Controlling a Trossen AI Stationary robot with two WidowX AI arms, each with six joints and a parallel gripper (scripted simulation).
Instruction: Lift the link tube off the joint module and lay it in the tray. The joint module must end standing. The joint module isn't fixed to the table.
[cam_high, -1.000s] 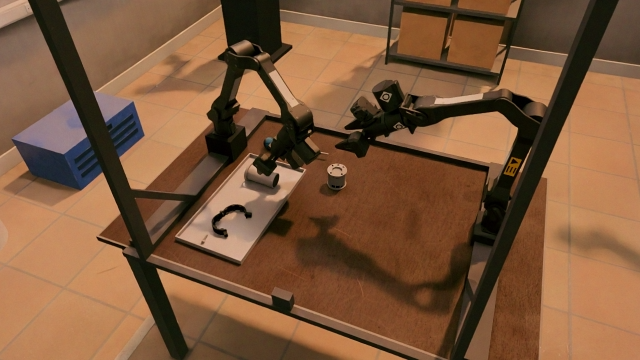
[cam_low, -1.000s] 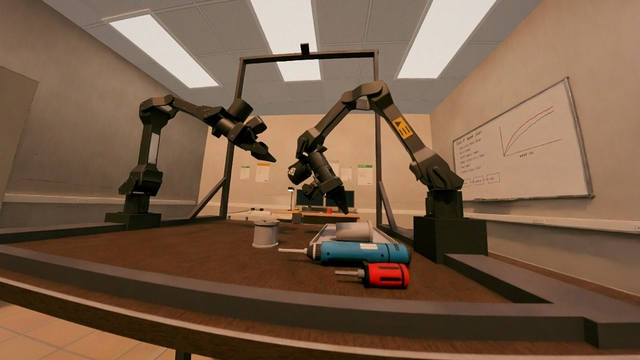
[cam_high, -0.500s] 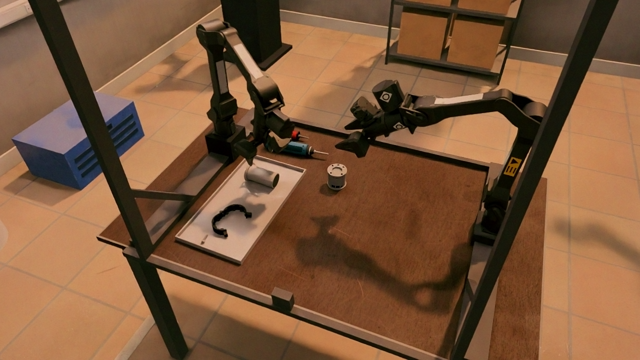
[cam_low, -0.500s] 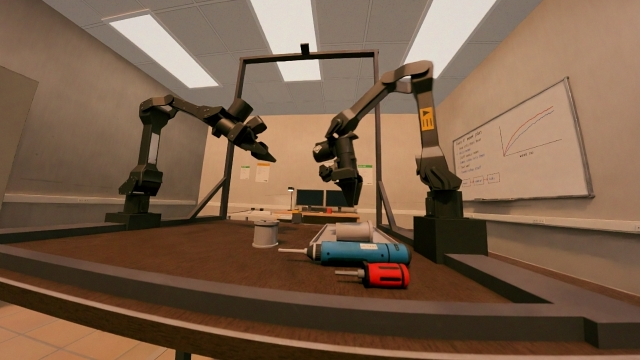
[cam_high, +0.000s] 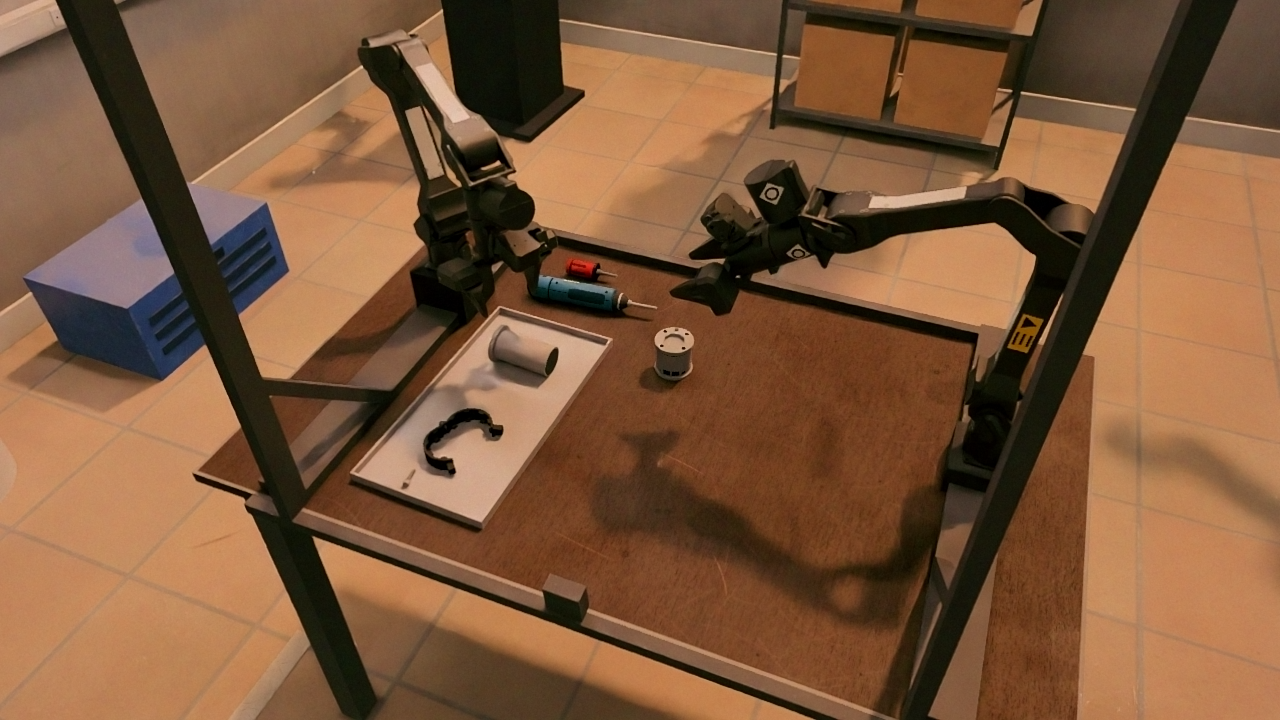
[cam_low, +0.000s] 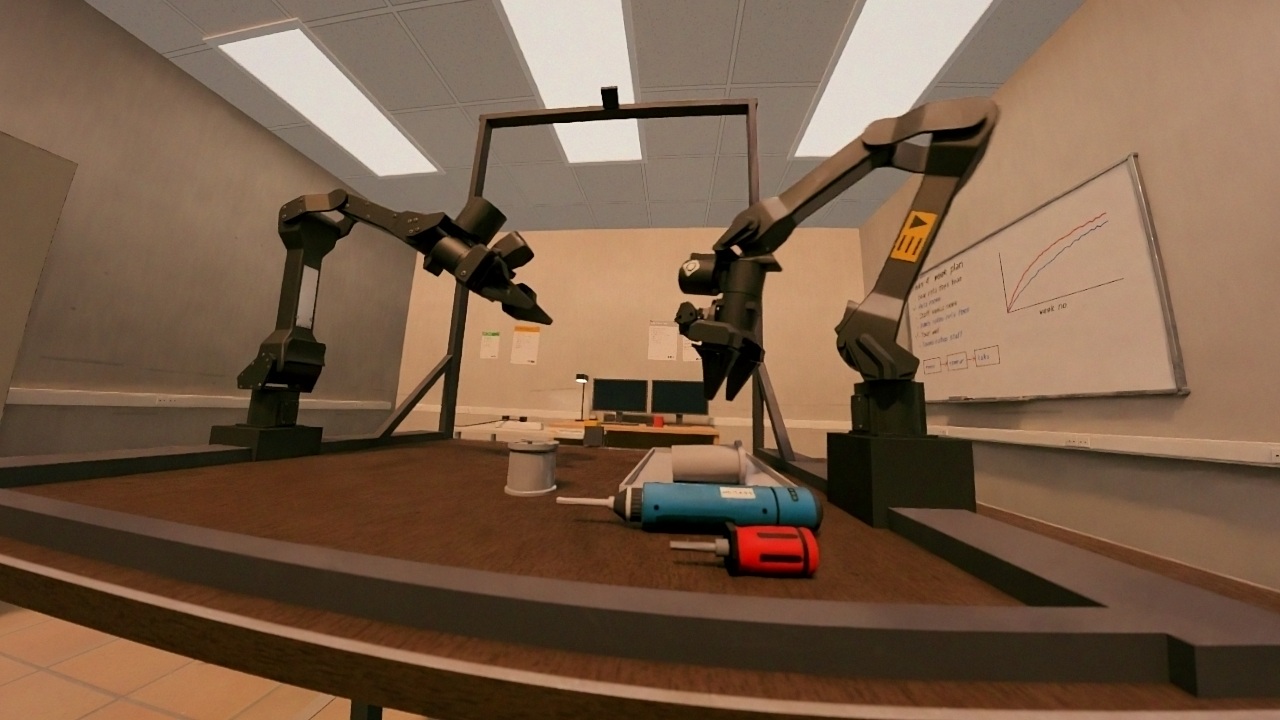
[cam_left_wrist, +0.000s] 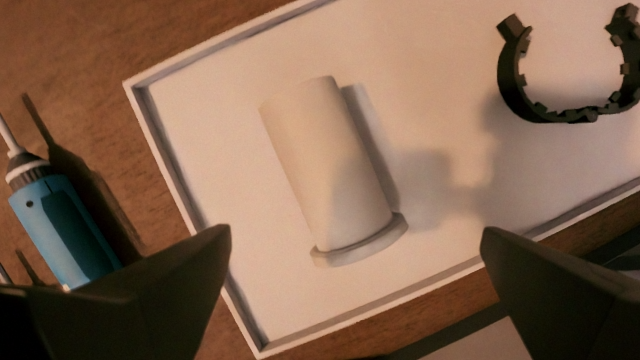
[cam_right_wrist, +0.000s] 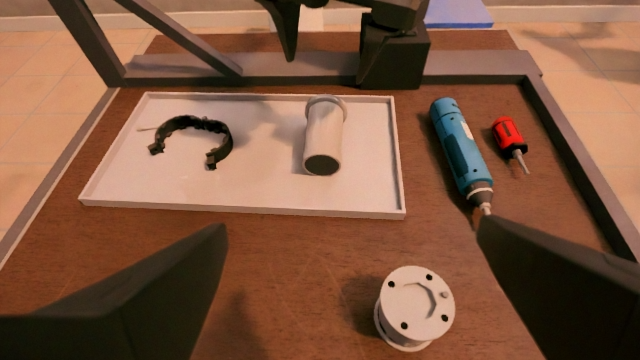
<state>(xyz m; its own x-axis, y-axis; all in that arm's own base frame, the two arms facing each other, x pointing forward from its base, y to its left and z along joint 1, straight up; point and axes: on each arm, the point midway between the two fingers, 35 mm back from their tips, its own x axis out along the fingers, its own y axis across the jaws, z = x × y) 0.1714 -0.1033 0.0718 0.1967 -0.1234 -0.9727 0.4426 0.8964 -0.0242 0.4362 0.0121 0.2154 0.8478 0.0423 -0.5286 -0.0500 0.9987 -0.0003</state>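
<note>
Going left to right from above, a blue cabinet (cam_high: 147, 241) (cam_right_wrist: 457, 15) is sitting on the tiled floor (cam_high: 98, 528) (cam_low: 53, 662) (cam_right_wrist: 30, 125), while on the brown wooden tabletop (cam_high: 760, 420) (cam_low: 313, 501) (cam_left_wrist: 75, 40) (cam_right_wrist: 280, 250) the tray (cam_high: 537, 420) (cam_left_wrist: 210, 150) (cam_right_wrist: 270, 190) is carrying a black clip (cam_high: 434, 438) (cam_left_wrist: 510, 80) (cam_right_wrist: 227, 145) and, lying on its side, the tube (cam_high: 528, 351) (cam_low: 702, 463) (cam_left_wrist: 327, 165) (cam_right_wrist: 324, 137). The left fingers (cam_high: 477, 291) (cam_low: 738, 371) are hanging wide apart, and two drivers, one blue (cam_high: 577, 293) (cam_low: 716, 505) (cam_left_wrist: 65, 225) (cam_right_wrist: 460, 150), one red (cam_high: 582, 268) (cam_low: 774, 549) (cam_right_wrist: 507, 134), are lying beside the tray. The module (cam_high: 673, 355) (cam_low: 530, 470) (cam_right_wrist: 417, 302) is standing upright beyond, the right fingers (cam_high: 707, 291) (cam_low: 528, 304) are spreading wide above the tabletop, and a shelf (cam_high: 778, 67) is holding boxes (cam_high: 845, 69) near the wall.

so the tray (cam_high: 547, 404) (cam_low: 640, 465) (cam_left_wrist: 200, 95) (cam_right_wrist: 250, 210) is plain white, clamp ring (cam_left_wrist: 508, 90) (cam_right_wrist: 229, 145) in it is black, and beside it there's a blue driver (cam_high: 577, 293) (cam_low: 716, 505) (cam_left_wrist: 65, 225) (cam_right_wrist: 457, 145) and a red screwdriver (cam_high: 582, 267) (cam_low: 774, 549) (cam_right_wrist: 507, 134) with black slots
</note>
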